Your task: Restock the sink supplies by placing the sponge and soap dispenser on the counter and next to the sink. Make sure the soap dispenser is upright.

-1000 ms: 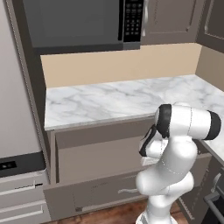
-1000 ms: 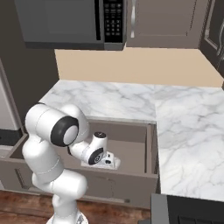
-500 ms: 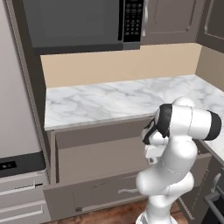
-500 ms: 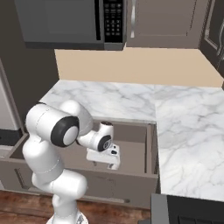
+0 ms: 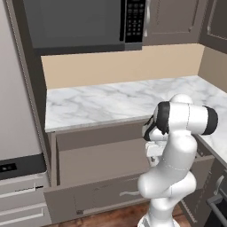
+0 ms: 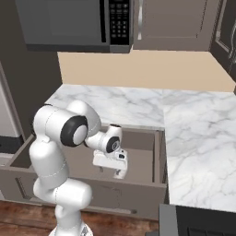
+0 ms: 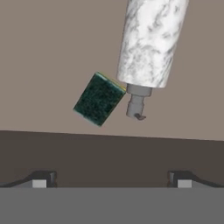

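Hand view: gripper [image 7: 111, 178] spread wide, holding nothing, above the open drawer [image 7: 39, 52]; dispenser [image 7: 149, 41] lies flat on the drawer floor, pump just beside the sponge [image 7: 99, 99]; risk: closing on either could nudge the other, or the round bottle could roll free.

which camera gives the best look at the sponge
The hand view: the sponge lies green side up on the drawer floor, beside the soap dispenser. In the base views the arm and drawer front hide it.
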